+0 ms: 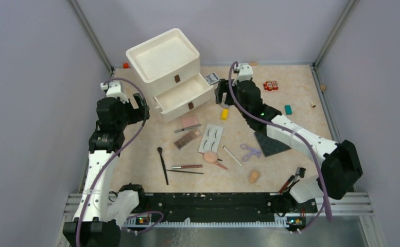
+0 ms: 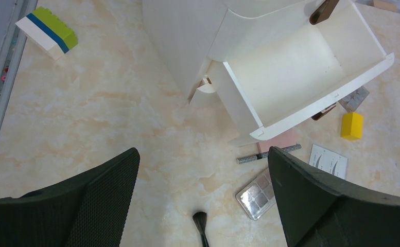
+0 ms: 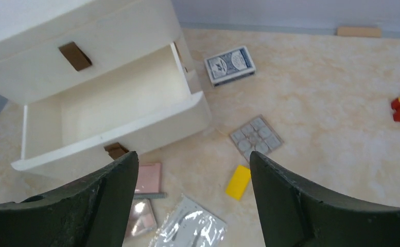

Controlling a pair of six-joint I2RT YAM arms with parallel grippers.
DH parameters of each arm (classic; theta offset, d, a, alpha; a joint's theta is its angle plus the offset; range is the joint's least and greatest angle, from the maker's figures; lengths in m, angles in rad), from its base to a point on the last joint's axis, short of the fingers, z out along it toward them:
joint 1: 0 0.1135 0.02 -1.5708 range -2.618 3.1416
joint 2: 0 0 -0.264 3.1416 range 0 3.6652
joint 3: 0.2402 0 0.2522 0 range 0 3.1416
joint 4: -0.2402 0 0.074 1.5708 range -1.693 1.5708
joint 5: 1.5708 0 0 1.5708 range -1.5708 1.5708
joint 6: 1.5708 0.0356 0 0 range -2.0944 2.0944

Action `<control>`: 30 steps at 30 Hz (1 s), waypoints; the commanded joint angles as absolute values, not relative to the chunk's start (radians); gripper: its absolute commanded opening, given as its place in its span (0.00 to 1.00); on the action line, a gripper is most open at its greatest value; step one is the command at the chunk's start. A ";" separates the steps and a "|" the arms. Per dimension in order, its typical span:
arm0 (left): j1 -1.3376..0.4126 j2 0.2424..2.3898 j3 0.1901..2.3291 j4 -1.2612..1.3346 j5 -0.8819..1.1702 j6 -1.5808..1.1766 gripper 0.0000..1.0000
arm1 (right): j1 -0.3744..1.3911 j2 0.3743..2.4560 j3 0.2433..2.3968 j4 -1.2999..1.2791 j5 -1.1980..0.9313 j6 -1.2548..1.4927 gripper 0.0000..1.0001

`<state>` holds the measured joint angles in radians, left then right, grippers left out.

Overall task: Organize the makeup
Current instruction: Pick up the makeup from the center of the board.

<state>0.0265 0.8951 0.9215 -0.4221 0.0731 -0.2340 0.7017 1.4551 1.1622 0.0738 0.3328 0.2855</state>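
Observation:
The makeup lies loose in front of the white drawer unit [image 1: 164, 56]: pink compact [image 1: 190, 122], eyeshadow palette [image 1: 187, 139], eyelash card [image 1: 212, 136], black brush [image 1: 162, 164], pencils [image 1: 187, 166], puff [image 1: 210, 156], purple curler [image 1: 249, 152], peach sponge [image 1: 254, 176]. The lower drawer [image 1: 185, 95] stands pulled out and holds nothing. My right gripper [image 3: 193, 157] hovers open just right of that drawer, near the yellow block. My left gripper [image 2: 204, 152] hangs open left of the drawer, over bare table near the palette [image 2: 257, 193].
A yellow block [image 1: 224, 113] lies by the drawer's right corner, with a grey tile pad [image 3: 256, 136] and a blue card box [image 1: 212, 77] behind it. Red blocks [image 1: 270, 85], a teal block [image 1: 288, 109] and a dark triangular piece [image 1: 271, 144] sit to the right.

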 commanded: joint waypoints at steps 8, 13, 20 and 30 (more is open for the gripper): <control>0.026 0.846 0.870 -0.450 0.093 -0.225 0.99 | 0.706 1.332 0.887 0.086 0.132 0.416 0.78; 0.027 0.849 0.864 -0.452 0.084 -0.222 0.99 | 0.860 1.409 0.865 0.176 0.210 0.317 0.79; 0.028 0.843 0.864 -0.448 0.065 -0.209 0.99 | 0.926 1.620 0.891 0.379 0.231 0.287 0.81; 0.026 0.859 0.871 -0.437 0.079 -0.206 0.99 | 0.933 1.871 1.020 0.569 0.338 0.275 0.90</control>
